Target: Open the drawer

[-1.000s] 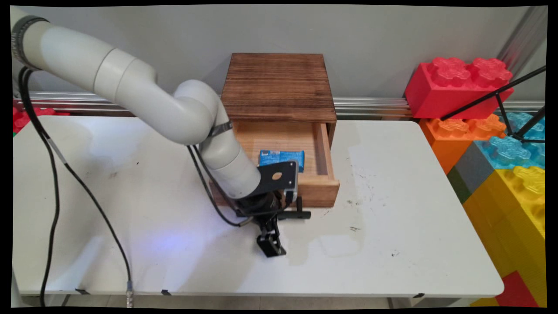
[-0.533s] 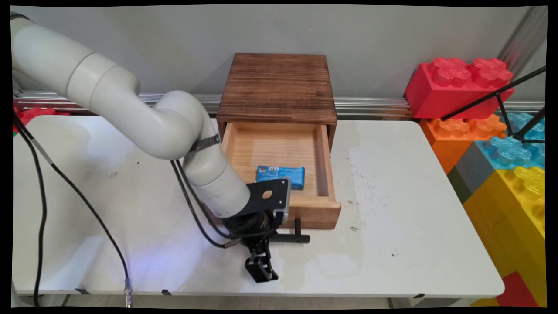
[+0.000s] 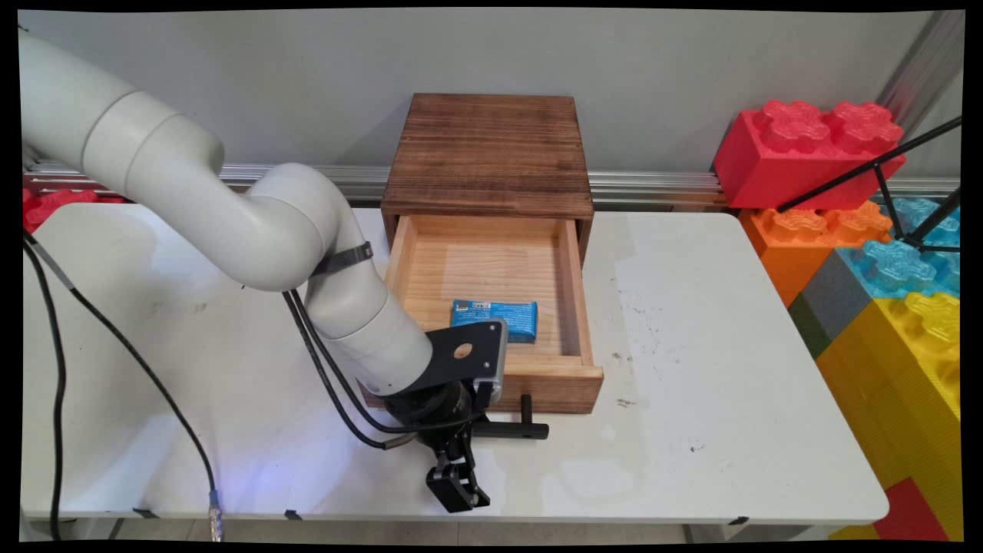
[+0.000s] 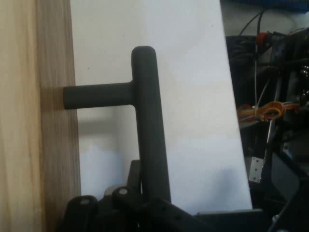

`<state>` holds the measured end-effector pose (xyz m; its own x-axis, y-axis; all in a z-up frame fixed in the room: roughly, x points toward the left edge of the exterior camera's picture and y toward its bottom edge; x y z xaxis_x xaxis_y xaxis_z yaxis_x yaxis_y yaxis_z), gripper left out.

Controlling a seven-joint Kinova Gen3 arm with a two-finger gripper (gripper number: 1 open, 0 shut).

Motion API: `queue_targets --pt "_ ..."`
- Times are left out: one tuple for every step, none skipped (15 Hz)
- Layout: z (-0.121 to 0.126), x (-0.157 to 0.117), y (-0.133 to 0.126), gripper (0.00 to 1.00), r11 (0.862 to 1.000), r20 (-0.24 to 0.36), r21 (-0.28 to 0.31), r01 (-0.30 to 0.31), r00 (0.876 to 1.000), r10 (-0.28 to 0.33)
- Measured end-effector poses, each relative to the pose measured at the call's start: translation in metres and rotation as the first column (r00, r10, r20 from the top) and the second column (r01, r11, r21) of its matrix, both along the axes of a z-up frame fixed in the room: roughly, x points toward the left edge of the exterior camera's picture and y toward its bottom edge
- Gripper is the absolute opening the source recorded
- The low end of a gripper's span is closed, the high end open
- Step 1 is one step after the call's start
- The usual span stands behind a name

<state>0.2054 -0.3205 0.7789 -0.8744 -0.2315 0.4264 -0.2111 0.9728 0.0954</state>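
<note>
Black gripper (image 3: 461,449) clamped on black T-handle (image 3: 513,428) of open wooden drawer (image 3: 572,372), blue packet (image 3: 495,317) inside drawer, white surface (image 3: 706,369) beneath.

You'll see the drawer (image 3: 491,307) has slid further out of the wooden cabinet (image 3: 489,153), its black handle (image 3: 513,428) and the gripper (image 3: 453,480) on it farther from the cabinet, and the blue packet (image 3: 495,318) now more uncovered.

White jointed arm (image 3: 230,207), black cables (image 3: 322,361) hanging.
</note>
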Motion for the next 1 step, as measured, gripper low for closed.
queue_targets --pt "0.0014 -0.0003 0.0011 1.00 1.000 -0.006 -0.003 0.000 1.000 0.000"
